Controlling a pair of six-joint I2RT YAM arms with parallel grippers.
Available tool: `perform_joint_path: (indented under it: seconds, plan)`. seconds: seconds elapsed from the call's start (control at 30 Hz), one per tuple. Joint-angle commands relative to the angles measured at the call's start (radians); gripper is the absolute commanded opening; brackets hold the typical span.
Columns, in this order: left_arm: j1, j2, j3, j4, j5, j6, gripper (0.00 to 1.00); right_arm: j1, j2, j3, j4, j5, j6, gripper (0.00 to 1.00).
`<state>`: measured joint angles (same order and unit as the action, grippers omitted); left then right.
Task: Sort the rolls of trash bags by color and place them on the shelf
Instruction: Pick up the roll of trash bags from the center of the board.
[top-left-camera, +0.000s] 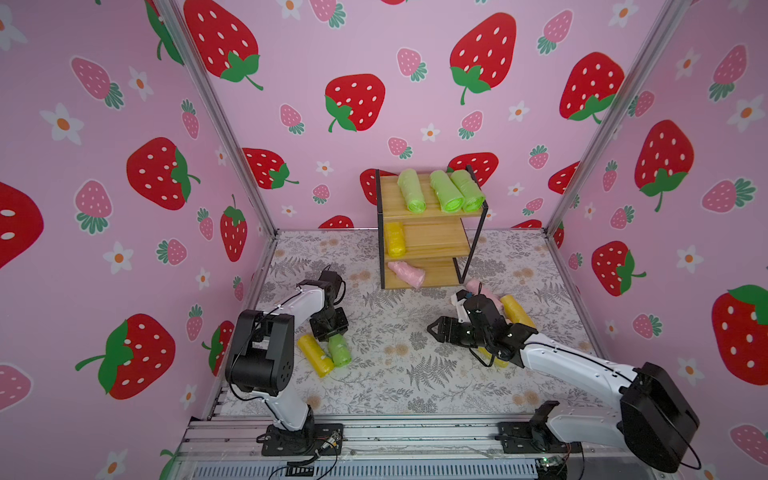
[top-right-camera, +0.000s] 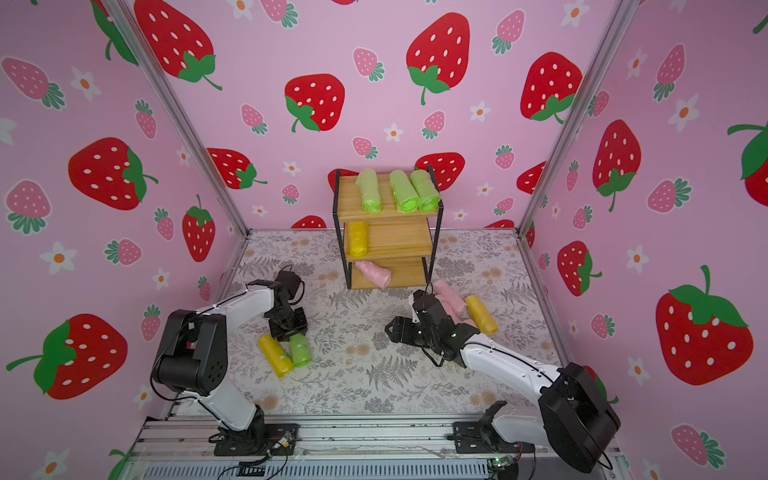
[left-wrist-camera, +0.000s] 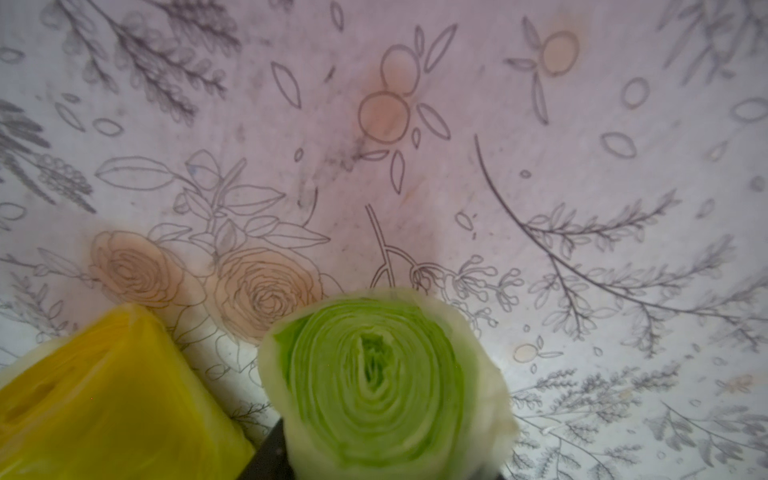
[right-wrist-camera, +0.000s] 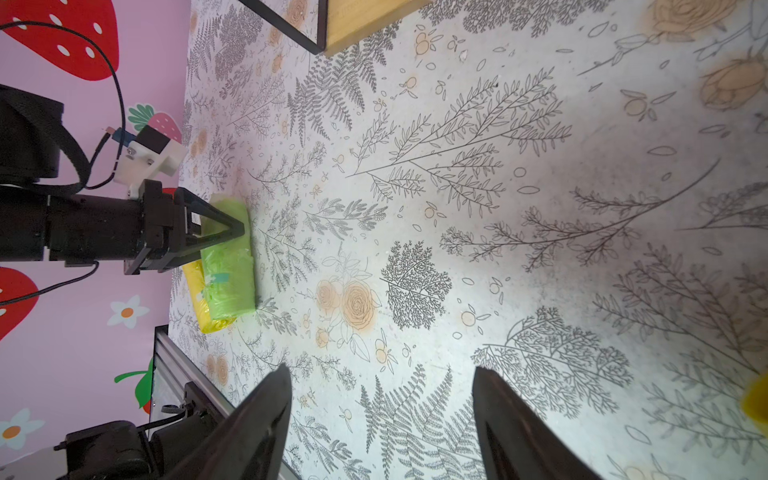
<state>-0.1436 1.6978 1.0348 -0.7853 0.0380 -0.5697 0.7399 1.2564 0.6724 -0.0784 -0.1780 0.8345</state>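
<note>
A light green roll (top-left-camera: 340, 352) (left-wrist-camera: 374, 382) lies on the mat at the left, touching a yellow roll (top-left-camera: 315, 355) (left-wrist-camera: 104, 395). My left gripper (top-left-camera: 333, 337) (right-wrist-camera: 232, 226) reaches down over the green roll's far end and is closing on it. My right gripper (top-left-camera: 432, 328) (right-wrist-camera: 380, 368) hangs open over bare mat mid-table, nothing between its fingers. The shelf (top-left-camera: 436, 243) (top-right-camera: 399, 240) stands at the back. Three green rolls (top-left-camera: 446, 192) lie on its top board, one yellow roll (top-left-camera: 395, 239) on the middle, one pink roll (top-left-camera: 406, 273) on the bottom.
Behind my right wrist, pink rolls (top-left-camera: 487, 297) and a yellow roll (top-left-camera: 518, 311) lie on the mat near the shelf's right foot. Another yellow roll (top-left-camera: 495, 360) shows under my right arm. Strawberry-print walls close in three sides.
</note>
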Motion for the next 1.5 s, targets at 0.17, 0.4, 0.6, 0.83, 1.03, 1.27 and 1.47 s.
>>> perform_joint_path:
  seconds: [0.17, 0.4, 0.6, 0.83, 1.03, 1.27, 1.47]
  plan:
    - [0.001, -0.02, -0.025, 0.073, 0.146, -0.001, 0.0, 0.014, -0.047, -0.028, -0.05, 0.031, 0.019, 0.74]
    - [0.003, -0.207, -0.104, 0.105, 0.258, -0.062, 0.0, 0.085, -0.104, 0.043, -0.19, 0.105, -0.028, 0.83]
    - [0.001, -0.424, -0.191, 0.138, 0.368, -0.207, 0.0, 0.196, -0.066, 0.18, -0.231, 0.137, -0.074, 0.88]
    - [-0.001, -0.646, -0.239, 0.136, 0.4, -0.359, 0.0, 0.343, 0.05, 0.359, -0.191, 0.092, -0.121, 0.94]
    - [-0.004, -0.732, -0.23, 0.107, 0.41, -0.407, 0.0, 0.452, 0.138, 0.458, -0.146, 0.069, -0.153, 0.94]
    - [-0.008, -0.766, -0.231, 0.099, 0.441, -0.454, 0.0, 0.521, 0.232, 0.545, -0.2, 0.12, -0.198, 0.99]
    - [-0.014, -0.805, -0.2, 0.081, 0.464, -0.49, 0.0, 0.561, 0.283, 0.609, -0.263, 0.203, -0.235, 0.99]
